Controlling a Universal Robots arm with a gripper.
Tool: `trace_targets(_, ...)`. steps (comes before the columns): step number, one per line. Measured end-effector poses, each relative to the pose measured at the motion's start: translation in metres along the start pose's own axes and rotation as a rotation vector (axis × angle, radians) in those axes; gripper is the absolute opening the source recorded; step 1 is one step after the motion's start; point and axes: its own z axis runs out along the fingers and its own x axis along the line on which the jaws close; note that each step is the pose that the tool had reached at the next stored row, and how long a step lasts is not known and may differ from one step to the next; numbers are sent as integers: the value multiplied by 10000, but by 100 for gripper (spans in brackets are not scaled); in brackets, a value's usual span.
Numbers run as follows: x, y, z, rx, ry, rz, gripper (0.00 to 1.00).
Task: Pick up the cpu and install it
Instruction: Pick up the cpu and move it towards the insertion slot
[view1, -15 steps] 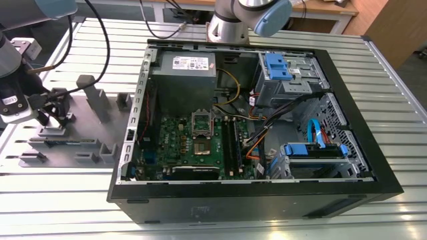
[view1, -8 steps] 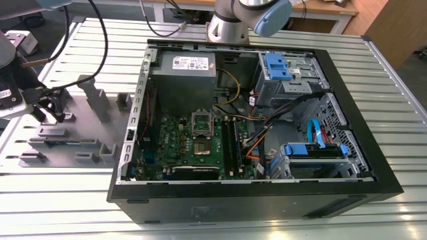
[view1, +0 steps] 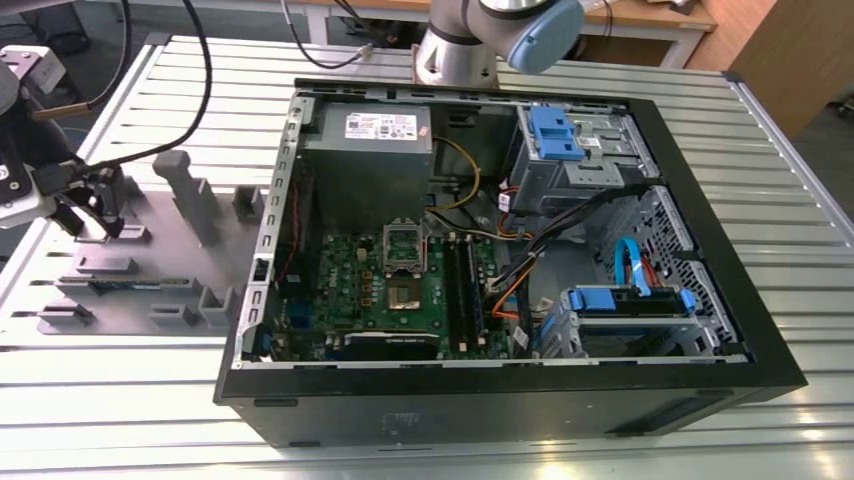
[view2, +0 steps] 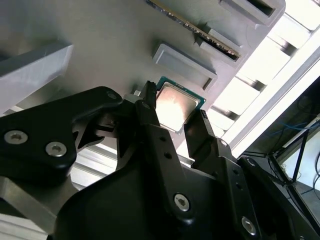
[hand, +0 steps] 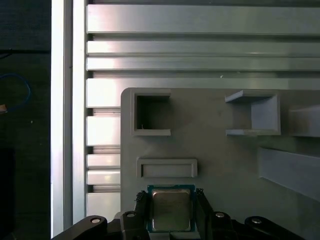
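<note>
My gripper (hand: 170, 196) sits closed on the cpu (hand: 170, 210), with its fingers (view2: 150, 107) pressed against two opposite edges. I see the cpu held flat above the grey holder (hand: 225, 170), at the exterior view's left, beside the open computer case (view1: 761, 340).

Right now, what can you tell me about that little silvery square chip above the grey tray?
The cpu is a small flat square with a silvery-grey metal lid and a thin green rim. It is held flat, lid up, above the lilac-grey plastic holder plate, just beside a shallow rectangular frame. The black end effector grips two opposite edges.
</note>
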Motion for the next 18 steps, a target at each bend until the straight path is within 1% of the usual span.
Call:
trace_targets(7, 0, 0, -4, 0, 0, -1, 47)
trace_targets(9, 0, 0, -22, 2, 4, -1, 47)
trace_targets(11, -2, 2, -56, 1, 1, -1, 47)
trace_targets(15, -6, 6, -153, 0, 1, -1, 47)
trace_targets(18, -7, 8, -192, 4, 1, -1, 47)
